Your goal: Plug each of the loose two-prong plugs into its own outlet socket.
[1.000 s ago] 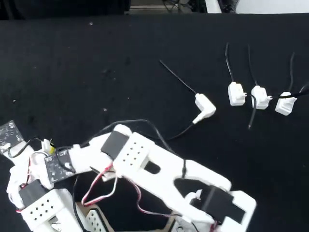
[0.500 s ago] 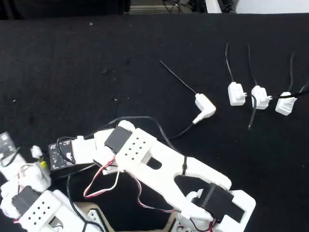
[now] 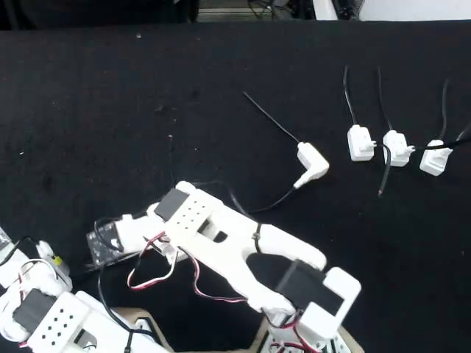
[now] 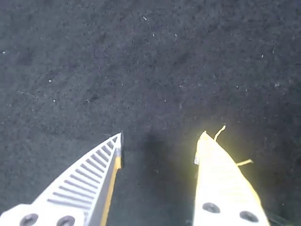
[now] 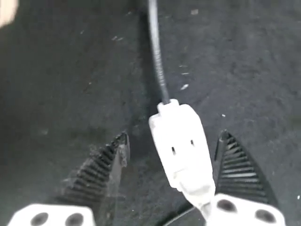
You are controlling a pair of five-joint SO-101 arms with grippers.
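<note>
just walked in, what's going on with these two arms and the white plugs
Two robot arms sit at a black cloth table. The right gripper is open, with a white two-slot outlet socket on a dark cord lying between its fingers, not clamped. The left gripper is open above bare table, holding nothing. Across the table, a white angled plug and three small white corded connectors lie on the cloth; each looks already plugged in.

Near end of outlet socket [image 5: 181,150] blurred against right fingers [image 5: 237,165]; contact unclear. Cord of rightmost plug [image 3: 430,163] runs off high view's edge.
</note>
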